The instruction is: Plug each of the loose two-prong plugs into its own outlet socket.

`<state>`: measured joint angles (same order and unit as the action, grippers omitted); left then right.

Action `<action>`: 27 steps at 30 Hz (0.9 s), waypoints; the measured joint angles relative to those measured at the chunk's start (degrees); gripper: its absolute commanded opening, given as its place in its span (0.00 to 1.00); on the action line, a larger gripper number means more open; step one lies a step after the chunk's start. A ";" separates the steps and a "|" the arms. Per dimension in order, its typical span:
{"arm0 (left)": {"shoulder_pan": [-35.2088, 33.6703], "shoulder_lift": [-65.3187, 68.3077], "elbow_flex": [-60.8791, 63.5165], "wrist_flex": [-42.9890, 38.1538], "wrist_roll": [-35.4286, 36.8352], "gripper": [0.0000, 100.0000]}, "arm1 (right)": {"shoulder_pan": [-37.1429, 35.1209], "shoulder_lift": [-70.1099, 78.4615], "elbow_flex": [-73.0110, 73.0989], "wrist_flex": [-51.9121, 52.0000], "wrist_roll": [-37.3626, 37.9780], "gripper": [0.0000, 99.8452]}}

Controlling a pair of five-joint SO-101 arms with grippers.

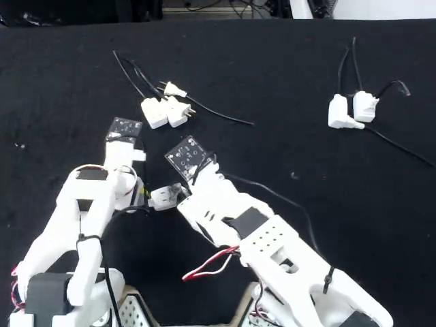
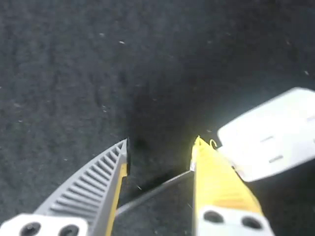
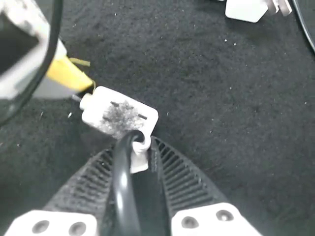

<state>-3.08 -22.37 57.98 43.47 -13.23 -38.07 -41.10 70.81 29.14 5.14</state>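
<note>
A white outlet socket (image 3: 120, 114) with two slots and a black cable (image 3: 123, 196) lies on the black table. My right gripper (image 3: 137, 150) is shut on a white plug beside the socket. In the high view this socket (image 1: 163, 196) sits between both arms, with the right gripper (image 1: 182, 194) just beside it. My left gripper (image 2: 160, 145) stands open close above the table, the socket (image 2: 273, 132) just outside its yellow finger (image 2: 214, 177). That yellow fingertip (image 3: 69, 73) touches the socket's corner. Loose white two-prong plugs (image 1: 167, 107) lie behind the arms.
A second group of white plug pieces (image 1: 351, 109) with black cables lies at the far right. Thin black cables (image 1: 218, 116) trail across the black table (image 1: 286, 61). A red wire (image 1: 208, 267) hangs at the right arm.
</note>
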 measured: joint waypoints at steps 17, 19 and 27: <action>1.67 0.00 0.00 5.63 0.00 0.22 | 0.62 0.00 0.44 -1.76 0.09 0.01; 2.46 0.00 0.00 6.07 0.00 0.22 | 1.23 0.00 0.44 -2.02 -0.09 0.01; 7.47 0.00 0.00 7.30 1.85 0.22 | 1.85 0.00 0.44 -2.02 0.00 0.01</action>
<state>4.40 -22.37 57.98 50.77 -11.38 -36.22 -41.10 71.25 27.12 5.14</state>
